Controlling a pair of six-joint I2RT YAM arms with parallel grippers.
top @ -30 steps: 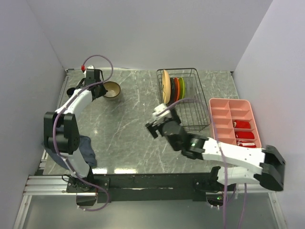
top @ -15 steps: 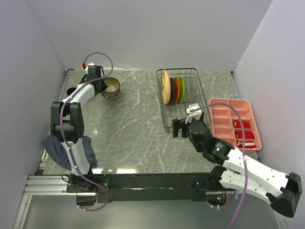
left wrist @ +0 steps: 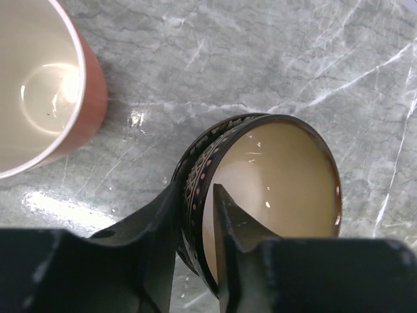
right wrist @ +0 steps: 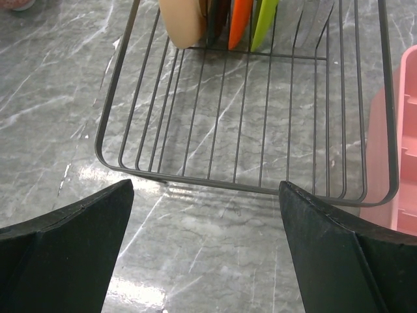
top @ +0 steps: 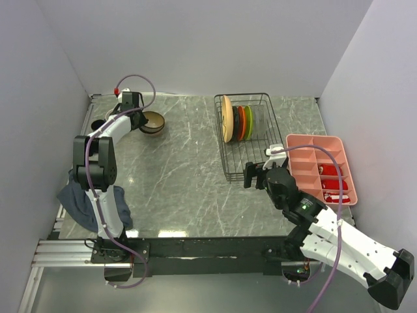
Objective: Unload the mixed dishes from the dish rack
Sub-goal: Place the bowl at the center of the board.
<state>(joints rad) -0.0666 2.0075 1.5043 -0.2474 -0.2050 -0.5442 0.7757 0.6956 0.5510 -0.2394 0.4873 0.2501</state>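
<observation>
Left end effector (left wrist: 195, 192) straddles the bowl's (left wrist: 280, 176) wall beside the mug (left wrist: 39, 78), gripping or releasing I cannot tell; right end effector (right wrist: 205, 186) gapes empty toward plates (right wrist: 238, 23) standing in the rack (right wrist: 215, 177).

Bright, even light; glare patches on tabletop (left wrist: 52, 202).

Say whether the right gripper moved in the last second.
Yes. In the top view the right gripper went from left of the dish rack to its near edge, closer to the pink tray.

jaws straddling brown bowl (left wrist: 280, 176) wall, orange mug (left wrist: 39, 85) nearby
</observation>
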